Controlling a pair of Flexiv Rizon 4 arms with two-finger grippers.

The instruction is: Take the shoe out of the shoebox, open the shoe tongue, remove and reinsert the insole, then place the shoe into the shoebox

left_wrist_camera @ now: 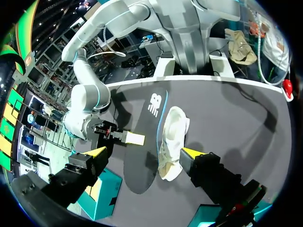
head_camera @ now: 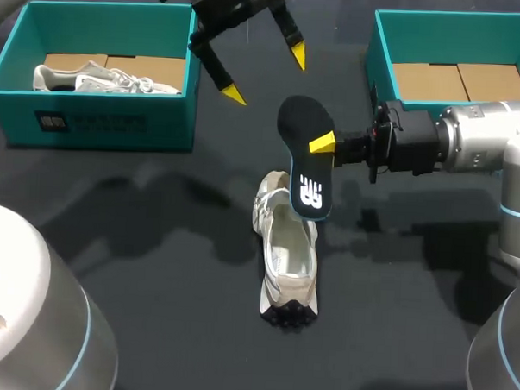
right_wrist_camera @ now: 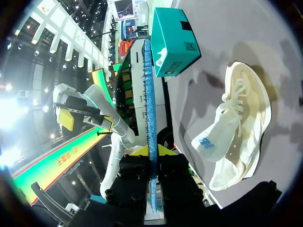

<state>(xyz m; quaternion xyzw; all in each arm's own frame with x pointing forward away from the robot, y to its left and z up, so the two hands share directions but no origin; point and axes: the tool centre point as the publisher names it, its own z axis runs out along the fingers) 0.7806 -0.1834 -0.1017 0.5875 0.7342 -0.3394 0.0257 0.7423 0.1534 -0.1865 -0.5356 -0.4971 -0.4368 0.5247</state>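
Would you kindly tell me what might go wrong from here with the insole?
The right gripper pinches the insole only at one edge, so it may twist or slip when pushed in. The shoe lies unheld on the table, with the left gripper open and clear of it, so it may slide away.

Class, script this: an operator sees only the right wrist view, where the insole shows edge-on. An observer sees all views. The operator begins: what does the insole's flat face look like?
Observer: In the head view, the insole in the right gripper is black with a white logo.
Operator: Is the left gripper holding anything?
Observer: No. The left gripper hangs open and empty, past the shoe.
Operator: Is there a free box?
Observer: Yes. The right shoebox holds only cardboard.
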